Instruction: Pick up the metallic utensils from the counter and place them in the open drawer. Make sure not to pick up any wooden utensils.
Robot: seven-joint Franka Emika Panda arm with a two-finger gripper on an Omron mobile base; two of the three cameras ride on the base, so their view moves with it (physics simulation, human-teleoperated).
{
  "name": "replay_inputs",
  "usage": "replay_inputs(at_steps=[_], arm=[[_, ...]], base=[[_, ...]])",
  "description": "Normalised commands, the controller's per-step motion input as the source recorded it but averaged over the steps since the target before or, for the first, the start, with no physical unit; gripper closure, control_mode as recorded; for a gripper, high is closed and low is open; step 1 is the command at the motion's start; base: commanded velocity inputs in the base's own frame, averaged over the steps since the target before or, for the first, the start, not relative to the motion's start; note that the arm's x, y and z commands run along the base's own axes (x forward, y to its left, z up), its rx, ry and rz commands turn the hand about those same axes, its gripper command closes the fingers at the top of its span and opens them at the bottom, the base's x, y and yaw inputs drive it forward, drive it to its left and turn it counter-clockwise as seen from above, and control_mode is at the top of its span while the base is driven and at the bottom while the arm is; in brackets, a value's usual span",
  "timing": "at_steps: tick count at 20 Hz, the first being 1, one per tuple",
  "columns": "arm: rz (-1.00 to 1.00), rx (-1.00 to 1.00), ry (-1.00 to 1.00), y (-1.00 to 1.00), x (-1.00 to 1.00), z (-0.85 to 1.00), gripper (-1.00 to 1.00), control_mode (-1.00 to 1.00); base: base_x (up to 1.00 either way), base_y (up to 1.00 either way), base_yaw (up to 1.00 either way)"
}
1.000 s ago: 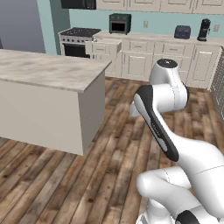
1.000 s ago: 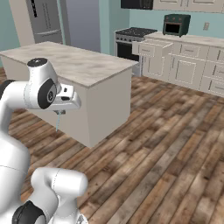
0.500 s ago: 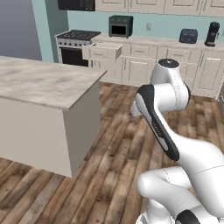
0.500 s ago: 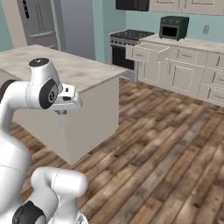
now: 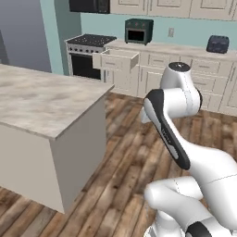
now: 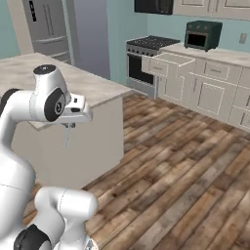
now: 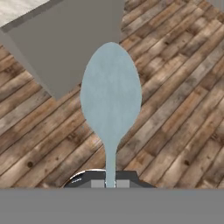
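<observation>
We count one pale silver-blue spoon, two counters and one open drawer among the cabinet fronts. Along the back wall we see one stove, one dark green toaster oven and one dark toaster. There is one refrigerator and one gripper.

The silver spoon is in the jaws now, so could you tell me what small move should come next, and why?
Probably keep driving toward the open drawer beside the stove. The silver spoon hangs from the gripper over bare wood floor, beside the island counter. The drawer is across the room, seemingly out of reach, so releasing here would likely drop the spoon on the floor.
</observation>
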Motion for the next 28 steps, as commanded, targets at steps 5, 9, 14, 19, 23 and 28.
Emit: replay_inputs(at_steps=[5,9,14,19,23,28], arm=[[0.0,0.0,0.0,0.0,0.0,0.0,1.0,1.0],[0.0,0.0,0.0,0.0,0.0,0.0,1.0,1.0],[0.0,0.0,0.0,0.0,0.0,0.0,1.0,1.0],[0.0,0.0,0.0,0.0,0.0,0.0,1.0,1.0],[0.0,0.0,0.0,0.0,0.0,0.0,1.0,1.0],[0.0,0.0,0.0,0.0,0.0,0.0,1.0,1.0]], base=[[1.0,-0.75,0.29],[1.0,-0.82,0.25],[1.0,-0.67,0.18],[1.0,-0.53,0.14],[1.0,-0.31,0.06],[1.0,-0.64,0.0]])
